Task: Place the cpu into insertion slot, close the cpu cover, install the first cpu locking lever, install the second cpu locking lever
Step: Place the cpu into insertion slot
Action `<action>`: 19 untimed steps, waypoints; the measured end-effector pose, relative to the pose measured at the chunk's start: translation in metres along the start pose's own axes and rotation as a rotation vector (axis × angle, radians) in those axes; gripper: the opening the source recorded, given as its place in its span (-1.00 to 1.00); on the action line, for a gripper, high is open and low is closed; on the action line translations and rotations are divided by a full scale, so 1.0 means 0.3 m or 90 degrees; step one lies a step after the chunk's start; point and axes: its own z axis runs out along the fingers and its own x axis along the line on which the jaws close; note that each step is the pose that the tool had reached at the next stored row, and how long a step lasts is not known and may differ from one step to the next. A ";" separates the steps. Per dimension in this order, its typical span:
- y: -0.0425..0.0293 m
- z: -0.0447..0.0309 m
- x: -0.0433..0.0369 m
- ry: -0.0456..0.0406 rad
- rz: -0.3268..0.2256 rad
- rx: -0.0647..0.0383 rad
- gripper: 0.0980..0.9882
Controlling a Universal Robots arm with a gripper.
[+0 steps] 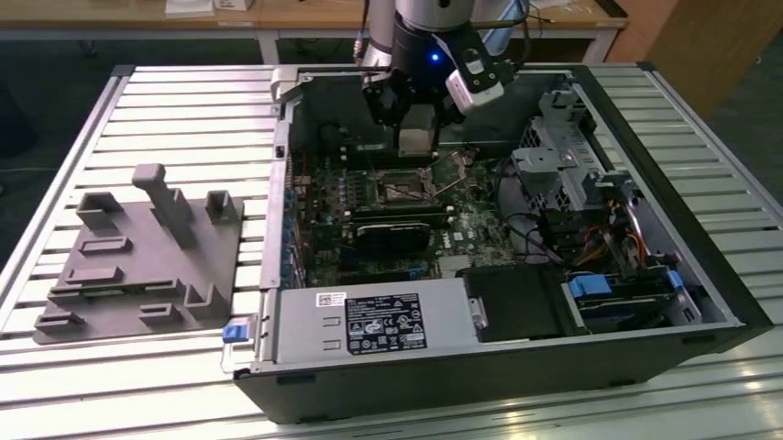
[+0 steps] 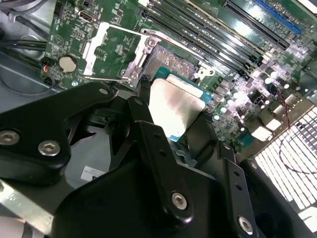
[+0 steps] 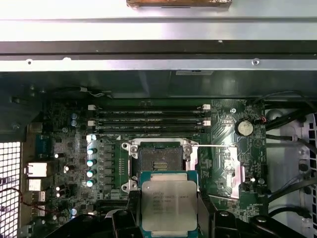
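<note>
Near the insertion slot (image 3: 154,159), the fingers (image 2: 148,141) are closed on the cpu (image 3: 168,206) at opposite edges.

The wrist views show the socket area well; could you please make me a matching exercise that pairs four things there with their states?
Things:
1. cpu
2. insertion slot
3. cpu cover
4. coin cell

States:
A. swung open beside the slot
B. round and silver
C. gripped in the tool
D. an empty, dark recess

Pairs: 1-C, 2-D, 3-A, 4-B.
</note>
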 end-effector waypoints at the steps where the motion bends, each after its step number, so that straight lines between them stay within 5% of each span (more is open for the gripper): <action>1: 0.001 0.005 0.000 0.0000 0.000 0.002 -0.01; 9: 0.008 0.051 0.001 -0.0004 0.000 0.016 -0.01; 19: 0.009 0.089 0.001 -0.0014 0.014 0.018 -0.01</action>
